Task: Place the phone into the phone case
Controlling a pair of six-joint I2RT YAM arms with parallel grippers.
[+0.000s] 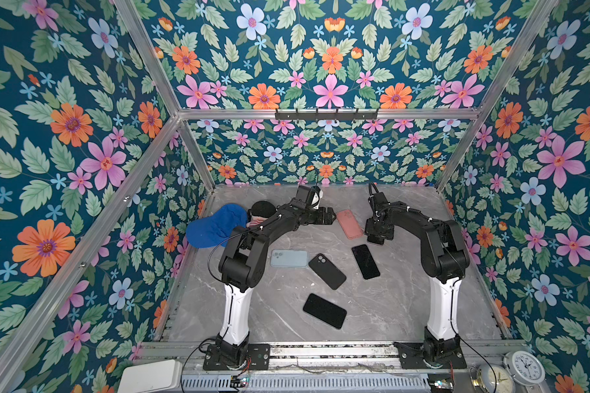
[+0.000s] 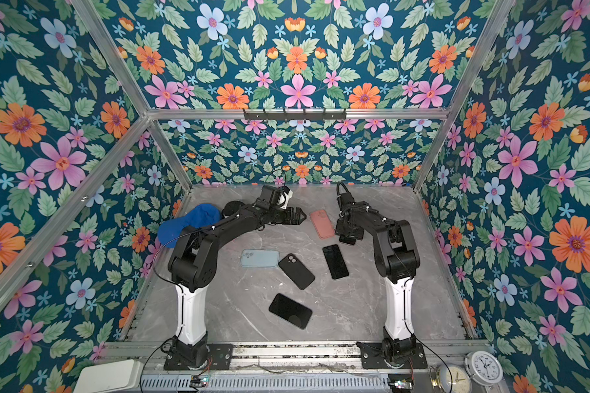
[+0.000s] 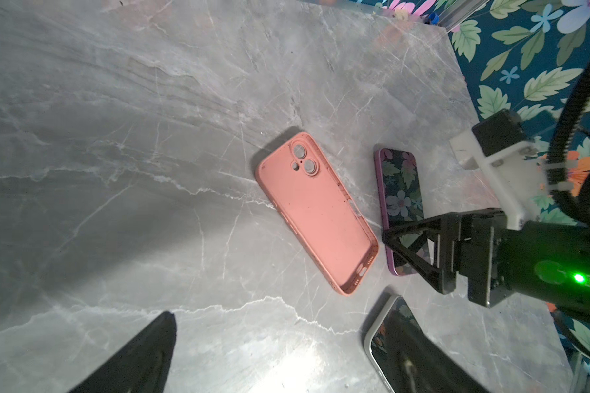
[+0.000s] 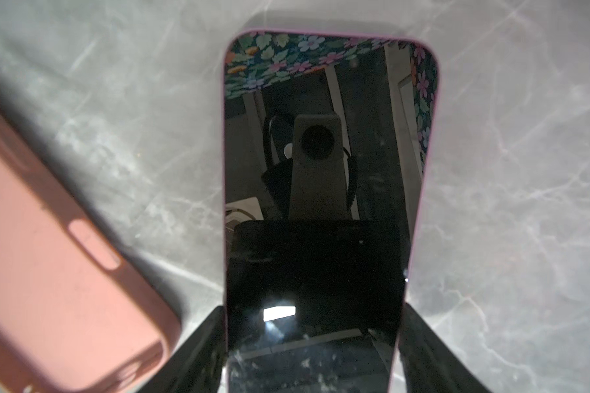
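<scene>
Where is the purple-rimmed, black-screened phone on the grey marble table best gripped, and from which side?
Grip the purple-rimmed black-screened phone across its long edges, from above: it lies flat, screen up, and the right pincer straddles that narrow width.

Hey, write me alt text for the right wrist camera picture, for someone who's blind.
A purple-edged phone with a glossy black screen lies on a grey marble table; the right pincer has two black fingers closed against its long edges at one end. A salmon-pink silicone phone case lies apart from it alongside.
</scene>
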